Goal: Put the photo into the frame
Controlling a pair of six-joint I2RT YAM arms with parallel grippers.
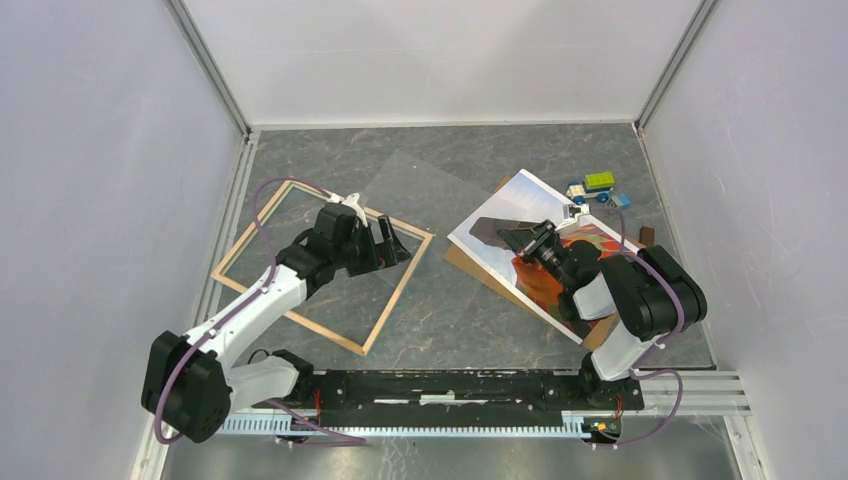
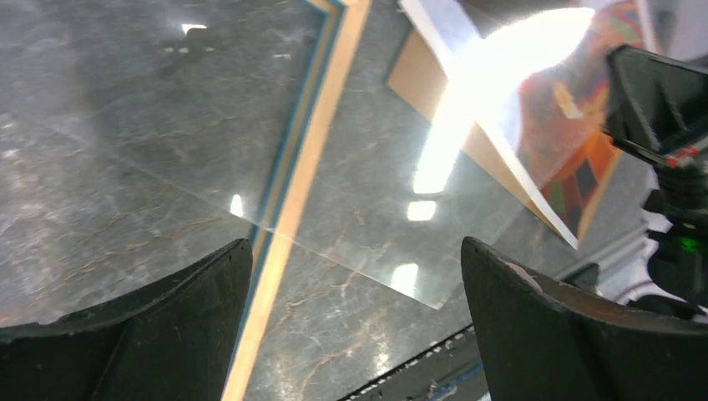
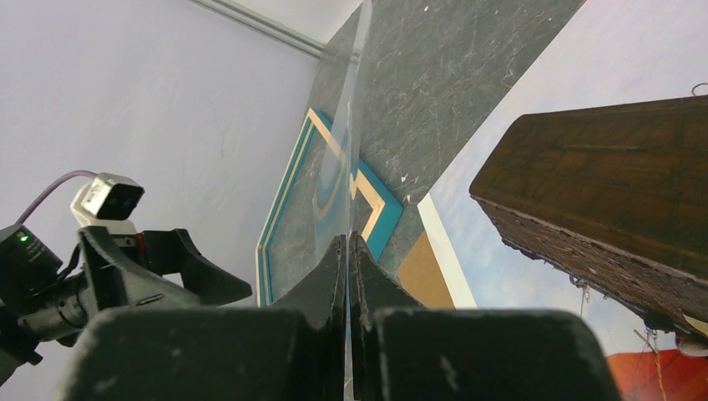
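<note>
Well, the left gripper [image 1: 392, 243] hangs over the frame [image 1: 398, 294], its 2 fingers spread wide with nothing between them. The frame lies flat on the left of the table [image 1: 450, 320], wood rim up. On the right the photo [image 1: 520, 200] rests face up on a brown board [image 1: 470, 262]. Above it, the right gripper [image 1: 520, 238] is pinched tight on the edge of a clear pane [image 1: 430, 200].

The thin rectangular picture frame [image 1: 398, 294] has a light wood rim and bright blue edges; the stone-look table [image 1: 450, 310] is grey with pale brownish veins. The large flexible photo print [image 1: 508, 208] shows pale sky, a dark brown basket and orange-red multicoloured panels.
</note>
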